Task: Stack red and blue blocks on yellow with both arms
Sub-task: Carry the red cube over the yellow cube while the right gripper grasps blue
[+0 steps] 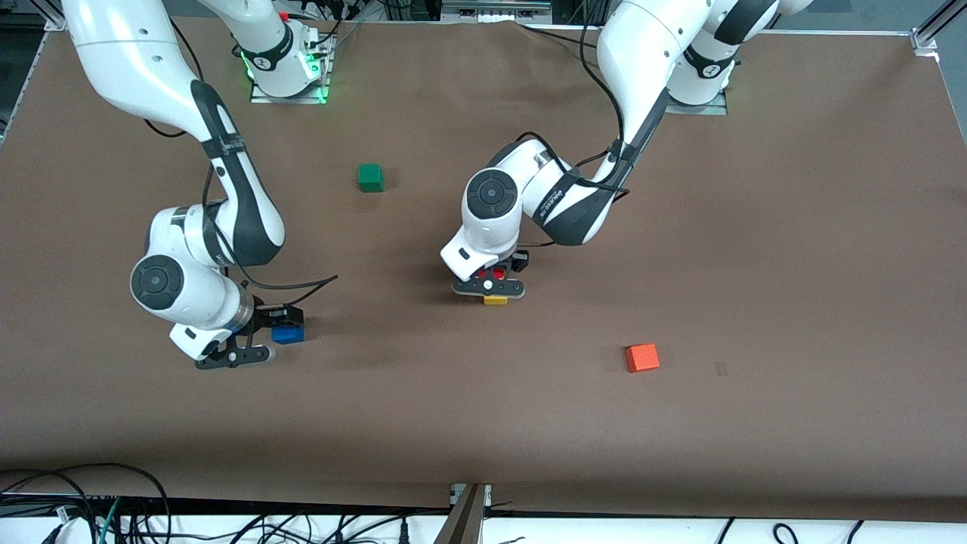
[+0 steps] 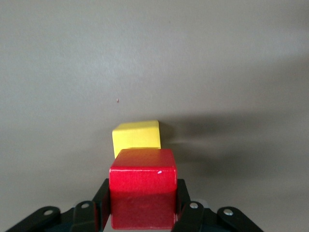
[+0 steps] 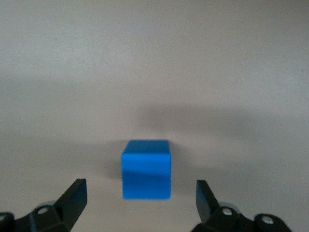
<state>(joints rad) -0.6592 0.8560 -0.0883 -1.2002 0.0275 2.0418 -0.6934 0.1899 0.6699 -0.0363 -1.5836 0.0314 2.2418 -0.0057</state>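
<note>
Now, your table (image 1: 793, 249) is lying brown and flat under both arms. Your left arm (image 1: 642, 53) is reaching from its base toward the middle, and your right arm (image 1: 143, 68) is bending down toward its own end of the table. Your left gripper (image 1: 495, 285) is hanging over the yellow cube (image 1: 495, 300), its jaws clenching the red cube (image 2: 142, 188); in the left wrist view the red one is sitting between the fingers (image 2: 102, 203) with the yellow cube (image 2: 136, 137) showing just past it on the table. Your right gripper (image 1: 261, 332) is hovering low by the blue cube (image 1: 288, 333), its jaws standing released and wide, with the blue cube (image 3: 146, 169) resting on the table between the fingertips (image 3: 75, 193), untouched. The green cube (image 1: 370, 177) is sitting farther from the front camera, and the orange cube (image 1: 642, 357) is sitting nearer, toward the left arm's end.
</note>
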